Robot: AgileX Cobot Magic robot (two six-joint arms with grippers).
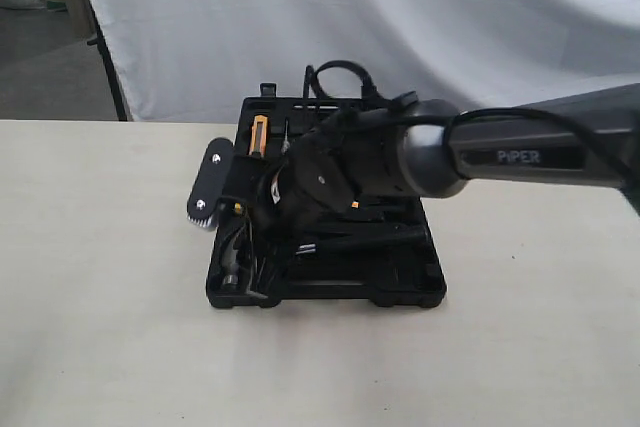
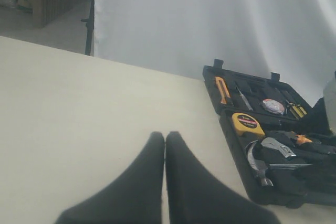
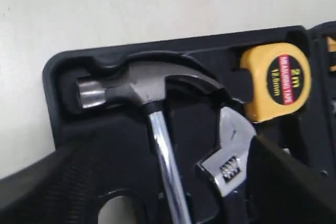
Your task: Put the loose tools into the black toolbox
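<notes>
Right wrist view: hammer [image 3: 131, 85] lies in its moulded recess at one corner of the open black toolbox [image 3: 58, 77], steel head close to the rim, shaft running toward the camera. Adjustable wrench [image 3: 231, 153] lies just beside the shaft, its head end near the yellow tape measure [image 3: 278, 80], which sits in the neighbouring recess. R gripper [image 3: 168, 153] is spread wide above them, one finger on either side of shaft & wrench, w/ nothing clamped; whether a finger touches the wrench cannot be told. Exterior view: the case rests on the pale table [image 1: 120, 327], hammer head at its near-left corner; R arm reaches in from the right across the case. Left wrist view: tape roll [image 2: 273, 106] sits in the lid half, near an orange-handled tool [image 2: 223, 90]; detail too blurred for more. L gripper [image 2: 165, 177] has its fingers pressed together, empty, over bare table, well apart from the case.
</notes>
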